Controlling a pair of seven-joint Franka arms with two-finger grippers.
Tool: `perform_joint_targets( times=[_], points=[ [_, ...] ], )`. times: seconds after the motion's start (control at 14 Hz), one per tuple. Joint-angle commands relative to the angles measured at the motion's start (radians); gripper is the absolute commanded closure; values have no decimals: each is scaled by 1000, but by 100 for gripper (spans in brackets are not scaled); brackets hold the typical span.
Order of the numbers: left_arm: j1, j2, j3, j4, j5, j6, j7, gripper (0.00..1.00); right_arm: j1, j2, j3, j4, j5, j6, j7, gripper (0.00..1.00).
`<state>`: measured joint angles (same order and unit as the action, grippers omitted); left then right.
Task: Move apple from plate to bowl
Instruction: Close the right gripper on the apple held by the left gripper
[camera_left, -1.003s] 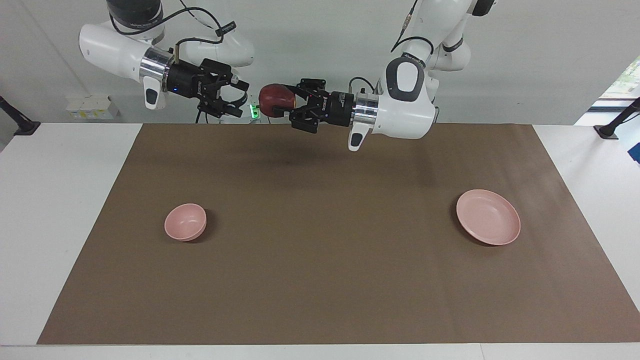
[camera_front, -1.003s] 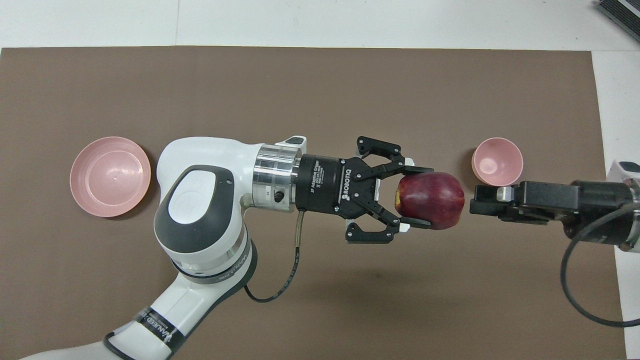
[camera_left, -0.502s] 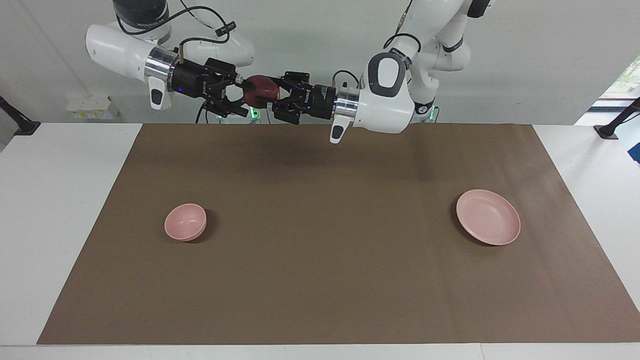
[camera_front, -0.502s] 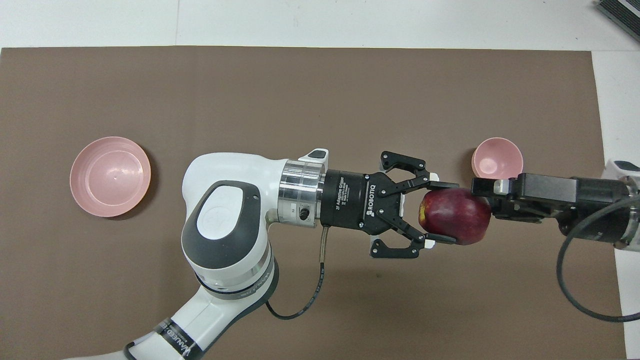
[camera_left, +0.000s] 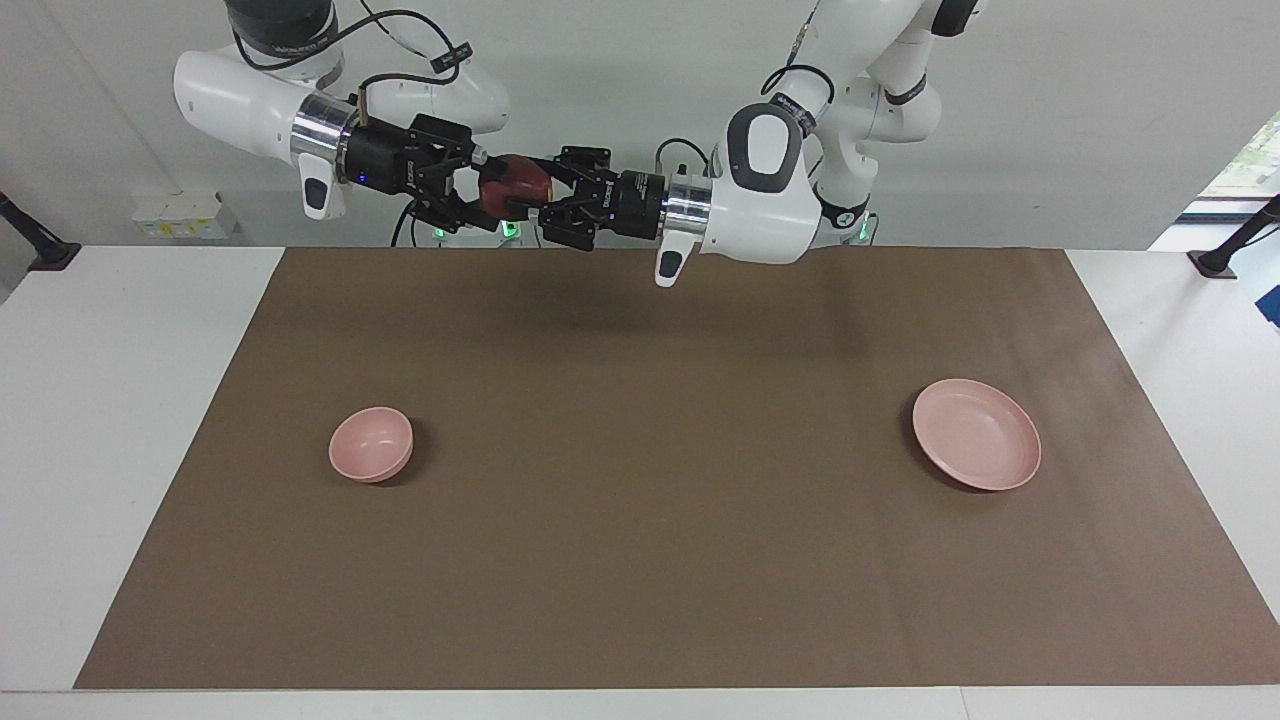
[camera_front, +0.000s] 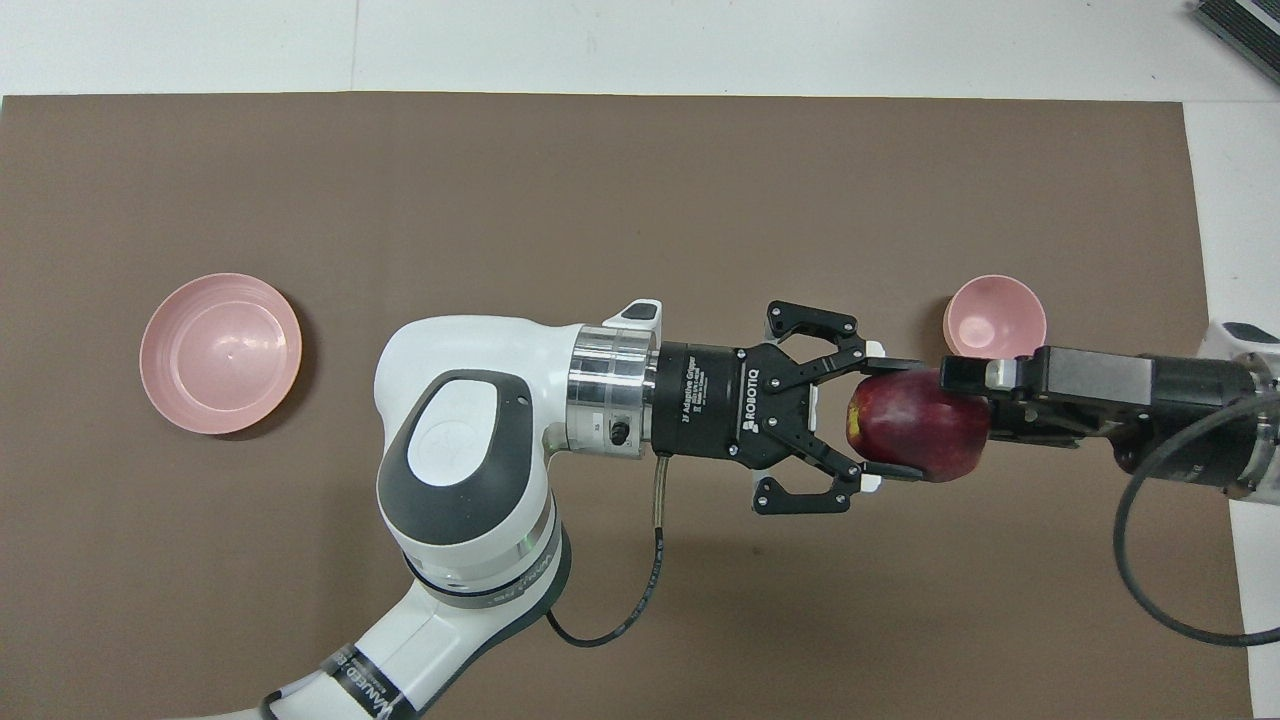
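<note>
The dark red apple (camera_left: 515, 183) (camera_front: 920, 425) is held high in the air above the brown mat. My left gripper (camera_left: 527, 186) (camera_front: 885, 418) is shut on it from the side. My right gripper (camera_left: 485, 190) (camera_front: 950, 380) meets it end on, open, with one finger above and one below the apple's other end. The small deep pink bowl (camera_left: 371, 443) (camera_front: 995, 320) stands empty on the mat toward the right arm's end. The wide flat pink plate (camera_left: 976, 433) (camera_front: 220, 352) lies empty toward the left arm's end.
A brown mat (camera_left: 640, 520) (camera_front: 600, 180) covers most of the white table (camera_left: 120, 400). A small white box (camera_left: 185, 212) sits off the table by the wall at the right arm's end.
My left gripper has carried the apple sideways toward the right gripper. The apple's end now sits between the right gripper's open fingers. Bowl and plate have not moved.
</note>
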<state>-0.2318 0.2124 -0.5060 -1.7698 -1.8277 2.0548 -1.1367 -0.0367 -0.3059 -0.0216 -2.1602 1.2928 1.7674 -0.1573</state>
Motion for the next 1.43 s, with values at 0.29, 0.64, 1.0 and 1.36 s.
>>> perform_joint_targets(
  times=[0.29, 0.64, 1.0, 1.36],
  points=[
    [-27, 13, -32, 23, -41, 48, 75, 100, -2, -27, 12, -26, 10, -2, 19, 73],
    [-23, 13, -32, 23, -39, 53, 75, 100, -2, -25, 18, -23, -35, -26, 99, 100],
    [-20, 13, -32, 23, -39, 53, 75, 100, -3, -19, 19, -18, -35, -29, 99, 71],
    [-15, 13, -31, 23, -39, 53, 77, 100, -22, -22, 11, -20, -24, -60, 79, 0]
  ],
)
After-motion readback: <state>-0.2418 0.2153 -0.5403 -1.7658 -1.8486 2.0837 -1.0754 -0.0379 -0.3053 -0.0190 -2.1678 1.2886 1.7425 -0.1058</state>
